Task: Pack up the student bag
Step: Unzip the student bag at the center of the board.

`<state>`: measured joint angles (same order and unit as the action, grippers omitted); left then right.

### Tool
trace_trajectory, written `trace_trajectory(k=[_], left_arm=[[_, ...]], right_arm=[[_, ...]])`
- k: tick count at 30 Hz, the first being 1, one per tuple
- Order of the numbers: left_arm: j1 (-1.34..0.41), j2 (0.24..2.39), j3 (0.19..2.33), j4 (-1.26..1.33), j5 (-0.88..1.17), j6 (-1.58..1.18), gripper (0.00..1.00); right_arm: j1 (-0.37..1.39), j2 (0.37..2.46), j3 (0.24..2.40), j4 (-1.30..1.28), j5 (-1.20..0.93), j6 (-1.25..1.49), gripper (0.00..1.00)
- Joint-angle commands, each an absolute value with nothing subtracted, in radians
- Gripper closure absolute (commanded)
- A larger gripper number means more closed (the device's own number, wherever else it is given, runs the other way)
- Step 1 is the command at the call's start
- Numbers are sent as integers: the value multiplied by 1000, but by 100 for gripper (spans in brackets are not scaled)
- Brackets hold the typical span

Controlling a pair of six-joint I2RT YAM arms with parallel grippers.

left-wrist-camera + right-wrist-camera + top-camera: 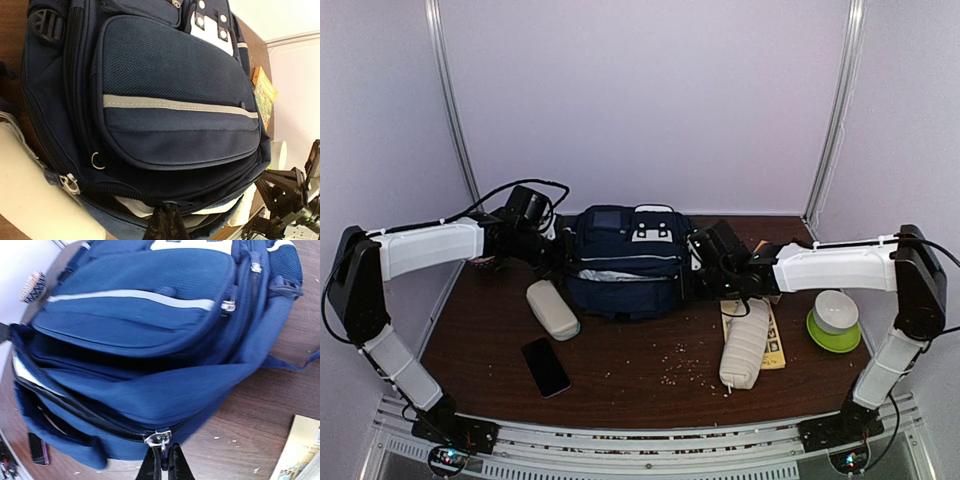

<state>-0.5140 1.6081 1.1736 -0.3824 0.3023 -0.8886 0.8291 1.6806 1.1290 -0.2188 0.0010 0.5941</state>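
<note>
Navy-blue student bag (620, 265) centre frame | left gripper (167, 214) clenched on its opening edge | right gripper (163, 454) pinching zipper pull (159, 438) | yellow booklet (776, 340) right of centre, print unreadable

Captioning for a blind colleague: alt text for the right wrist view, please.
A black pincer pinches the silver metal zipper pull of a large navy-blue fabric backpack that fills the frame, lying on a brown wooden table, its main compartment partly unzipped.
</note>
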Motion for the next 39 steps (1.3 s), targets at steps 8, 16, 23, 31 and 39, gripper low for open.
trace_trajectory(k=[8,16,23,31,39], left_arm=[[-464,1554,1144,-417,259,-805,100],[-467,1555,1129,-406,272,-810,100],[-514,1573,1128,-368,286,-824,100],[-584,1618,1145,-301,294,-865,100],[-701,1695,1213,-232,274,-923,100]], right_arm=[[698,1733,1120,-291,95,502,100],[637,1813,1182,-290,44,528,100],[637,1730,1175,-285,-41,573,80],[651,1491,982,-236,-96,686,48],[782,1440,824,-4,-181,934,33]])
